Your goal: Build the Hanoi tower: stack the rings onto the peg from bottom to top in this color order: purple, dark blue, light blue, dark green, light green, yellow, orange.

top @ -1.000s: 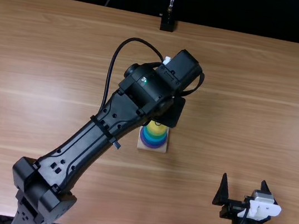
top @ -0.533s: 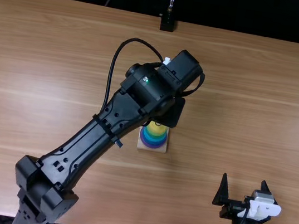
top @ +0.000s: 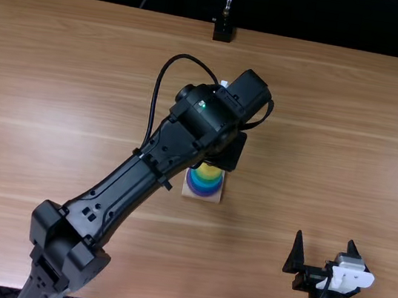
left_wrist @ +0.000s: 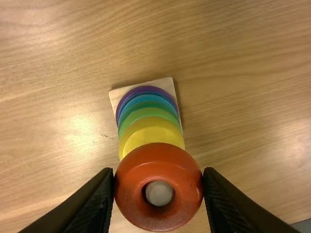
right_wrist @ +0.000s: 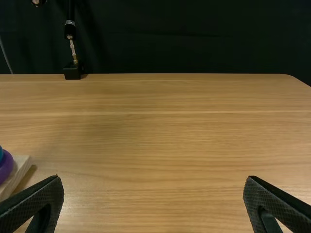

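Above the tower, my left gripper (top: 230,152) partly covers the stack in the top view. In the left wrist view its fingers press the orange ring (left_wrist: 146,165) from both sides, left gripper (left_wrist: 159,177) shut on it. The pale peg's tip (left_wrist: 159,193) shows inside the ring's hole. Stacked beneath are a yellow ring (left_wrist: 151,134), green and blue rings, and a purple ring (top: 201,192) on the square wooden base (top: 188,194). My right gripper (top: 326,243) stands open and holds nothing, well right of the tower; in its wrist view, the right gripper (right_wrist: 153,180) has widely parted fingers.
The wooden table (top: 337,125) spreads around the tower. A black stand (top: 223,30) rises at its far edge, before a dark curtain. The left arm's forearm (top: 122,190) crosses from the near left edge to the tower.
The left arm's elbow and forearm have shifted to the right, while its gripper end has barely moved. The right arm has kept still.
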Robot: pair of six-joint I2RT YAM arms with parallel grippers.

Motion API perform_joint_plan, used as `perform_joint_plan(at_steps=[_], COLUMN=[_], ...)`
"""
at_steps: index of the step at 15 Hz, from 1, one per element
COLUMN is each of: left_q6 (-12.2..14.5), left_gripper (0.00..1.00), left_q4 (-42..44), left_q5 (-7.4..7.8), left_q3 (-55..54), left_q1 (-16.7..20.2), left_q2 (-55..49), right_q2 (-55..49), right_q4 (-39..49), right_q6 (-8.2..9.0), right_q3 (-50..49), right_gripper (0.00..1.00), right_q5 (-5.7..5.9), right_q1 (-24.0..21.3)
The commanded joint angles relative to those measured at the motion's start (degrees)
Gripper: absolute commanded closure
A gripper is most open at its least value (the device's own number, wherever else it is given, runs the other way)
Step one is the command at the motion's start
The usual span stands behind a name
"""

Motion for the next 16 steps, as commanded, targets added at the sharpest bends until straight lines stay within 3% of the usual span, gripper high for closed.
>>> perform_joint_plan(at_steps=[1,2,3,4,5,7,9,11,16], left_q6=[-0.16,-0.27,-0.27,-0.27,-0.27,-0.16,0.26,0.47,0.58], left_gripper=[0.06,0.00,0.00,0.00,0.00,0.00,0.00,0.00,0.00], left_q4=[0.06,-0.05,-0.05,0.06,0.90,3.33,12.40,25.58,52.37], left_q5=[1.80,5.81,10.34,12.56,13.19,12.45,11.82,10.13,9.92], left_q3=[-0.10,-0.19,-0.63,-1.69,-2.56,-2.92,-7.49,-18.47,-48.09], left_q1=[-0.35,-0.18,0.18,0.53,0.70,1.76,5.54,8.88,19.51], left_q2=[1.11,1.11,1.11,0.93,0.58,-0.83,-8.74,-16.12,-38.01], right_q2=[-0.73,-0.73,-0.73,-0.73,-0.73,-0.73,-0.73,-0.73,-0.73], right_q4=[-4.22,-4.32,-4.22,-4.22,-4.22,-4.22,-4.32,-4.22,-4.22], right_q6=[-0.04,-0.04,-0.04,-0.04,-0.04,-0.04,-0.04,-0.04,-0.04], right_q3=[-2.54,-2.54,-2.54,-2.54,-2.54,-2.54,-2.54,-2.54,-2.54], right_gripper=[0.00,0.00,0.00,0.00,0.00,0.00,0.00,0.00,0.00], right_q5=[0.81,0.81,0.81,0.81,0.81,0.81,0.81,0.81,0.81], right_q1=[-0.18,-0.18,-0.18,-0.18,-0.18,-0.18,-0.18,-0.18,-0.18])
